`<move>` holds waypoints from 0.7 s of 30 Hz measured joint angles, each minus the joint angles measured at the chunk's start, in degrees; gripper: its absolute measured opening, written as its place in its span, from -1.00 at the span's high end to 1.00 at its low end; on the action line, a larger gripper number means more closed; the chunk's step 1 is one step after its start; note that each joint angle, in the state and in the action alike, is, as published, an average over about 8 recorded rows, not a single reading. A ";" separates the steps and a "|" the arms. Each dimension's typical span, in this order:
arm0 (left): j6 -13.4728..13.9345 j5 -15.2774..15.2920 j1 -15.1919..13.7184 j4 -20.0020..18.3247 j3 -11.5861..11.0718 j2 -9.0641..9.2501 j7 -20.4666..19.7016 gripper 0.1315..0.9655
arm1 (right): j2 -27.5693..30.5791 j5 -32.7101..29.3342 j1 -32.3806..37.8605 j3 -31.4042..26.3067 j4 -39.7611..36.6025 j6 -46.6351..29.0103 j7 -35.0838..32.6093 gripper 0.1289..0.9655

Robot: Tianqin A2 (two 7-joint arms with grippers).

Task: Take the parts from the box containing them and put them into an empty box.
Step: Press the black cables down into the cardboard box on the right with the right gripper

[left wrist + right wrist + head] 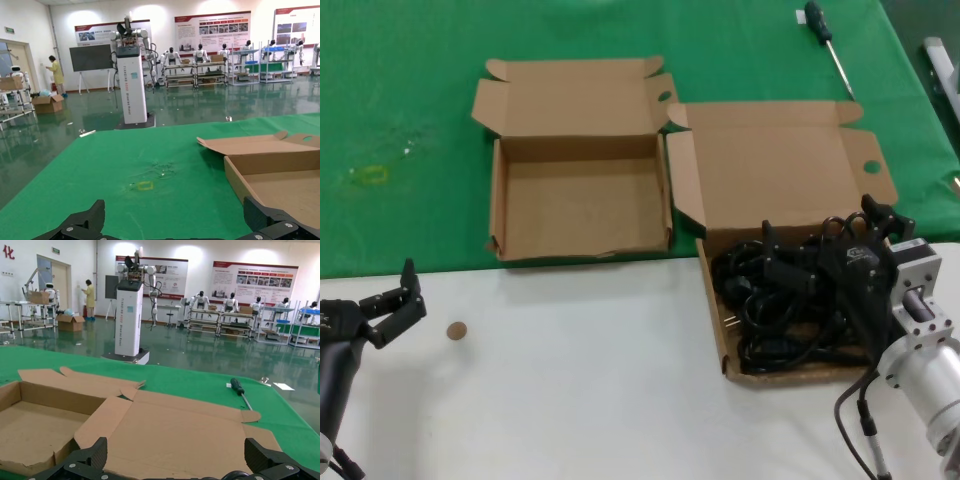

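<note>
Head view: tangled power cords (790,300) fill the wider box (725,330); right end effector (840,240) spread above them. Limp, light, snag-prone; pinch a plug.

Left wrist: left end effector (175,227) spread, idle.

Right wrist: narrower box (30,430) empty.

A white pillar (129,317) at 12 o'clock beyond the table carries a vertical line of lettering, too small to read. A red Chinese character "化" (8,251) stands on the wall at 10 o'clock. The wall posters (254,276) at 1 o'clock and a green sign (56,250) above the door at 11 o'clock have print that cannot be made out.
</note>
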 joint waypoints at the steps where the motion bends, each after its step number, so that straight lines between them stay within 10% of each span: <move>1: 0.00 0.00 0.00 0.00 0.00 0.00 0.00 -1.00 | 0.00 0.00 0.00 0.00 0.00 0.00 0.00 -1.00; 21: 0.00 0.00 0.00 0.00 0.00 0.00 0.00 -0.94 | 0.00 0.00 0.00 0.00 0.00 0.00 0.00 -1.00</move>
